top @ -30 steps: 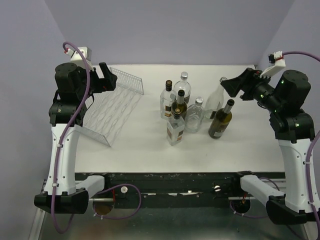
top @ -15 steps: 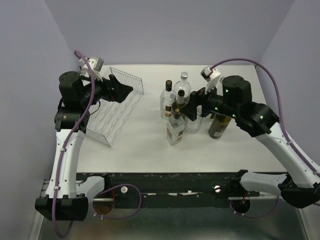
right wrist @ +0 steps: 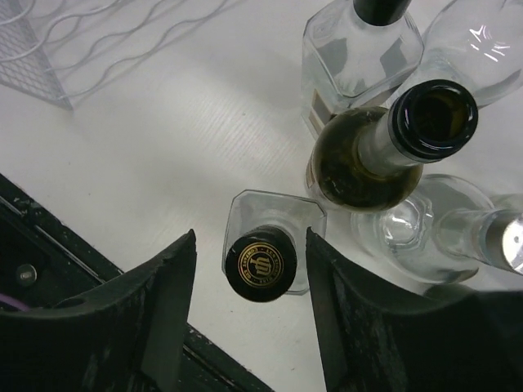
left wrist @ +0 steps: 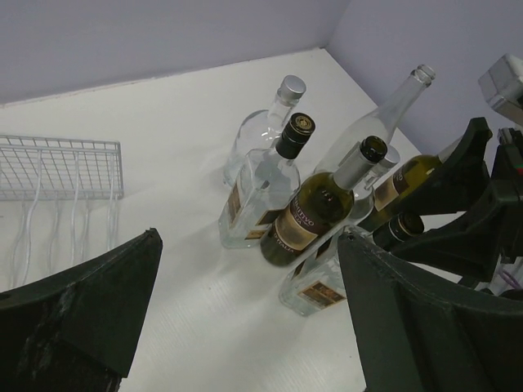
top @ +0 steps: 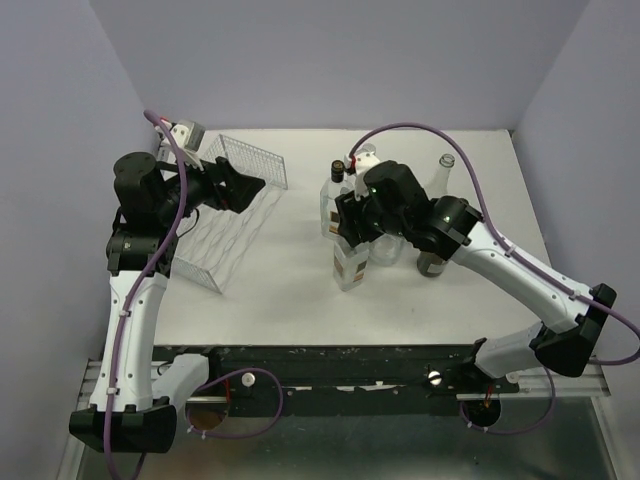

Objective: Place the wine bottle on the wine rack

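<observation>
The white wire wine rack (top: pixel 225 215) sits tilted at the table's left; its edge shows in the left wrist view (left wrist: pixel 57 167). A dark green wine bottle (right wrist: pixel 359 159) with an open mouth stands in a cluster of bottles; it also shows in the left wrist view (left wrist: pixel 315 216). My right gripper (right wrist: pixel 251 238) is open and hangs over the cluster (top: pixel 343 215), its fingers on either side of the black cap of a square clear bottle (right wrist: pixel 261 263), not touching it. My left gripper (top: pixel 255 185) is open and empty above the rack's right side, facing the bottles (left wrist: pixel 248 237).
Other bottles stand close around: a square clear one with a black cap (left wrist: pixel 261 188), a round clear one with a silver cap (left wrist: pixel 270 114), a tall clear one (left wrist: pixel 392 106), a second wine bottle (left wrist: pixel 417 175). The table's black front edge (right wrist: pixel 49 269) lies just beyond.
My right arm has swung from the far right across to the left, now over the bottle cluster. My left gripper has shifted slightly right above the rack.
</observation>
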Robot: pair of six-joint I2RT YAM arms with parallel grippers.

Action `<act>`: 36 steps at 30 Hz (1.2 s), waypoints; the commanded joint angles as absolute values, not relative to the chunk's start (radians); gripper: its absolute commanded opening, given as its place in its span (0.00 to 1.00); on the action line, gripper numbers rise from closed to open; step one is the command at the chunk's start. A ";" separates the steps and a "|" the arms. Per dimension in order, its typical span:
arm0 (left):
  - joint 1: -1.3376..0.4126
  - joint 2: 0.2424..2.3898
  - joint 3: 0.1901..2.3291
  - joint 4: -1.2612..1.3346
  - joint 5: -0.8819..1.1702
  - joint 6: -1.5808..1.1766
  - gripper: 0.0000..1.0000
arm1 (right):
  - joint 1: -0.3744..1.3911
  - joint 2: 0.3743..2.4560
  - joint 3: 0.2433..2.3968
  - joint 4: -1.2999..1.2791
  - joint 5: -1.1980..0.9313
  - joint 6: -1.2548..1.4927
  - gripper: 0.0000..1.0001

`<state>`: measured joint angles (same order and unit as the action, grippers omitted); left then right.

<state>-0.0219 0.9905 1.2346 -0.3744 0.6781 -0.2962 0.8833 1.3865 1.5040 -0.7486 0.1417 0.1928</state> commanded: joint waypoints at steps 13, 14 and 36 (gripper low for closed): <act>-0.026 0.939 1.108 -0.325 0.684 -0.313 0.99 | 0.937 1.477 1.506 -0.816 0.308 0.268 0.59; -0.026 0.939 1.101 -0.315 0.689 -0.316 0.99 | 0.937 1.476 1.502 -0.813 0.314 0.271 0.58; -0.175 0.865 0.993 -0.054 1.042 -0.353 0.99 | 0.939 1.468 1.865 -1.005 0.170 0.333 0.01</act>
<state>-0.0990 0.9066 1.0214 -0.1352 0.9363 -0.3637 0.9306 1.4975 1.7012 -0.9936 0.2352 0.2958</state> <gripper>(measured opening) 0.992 0.418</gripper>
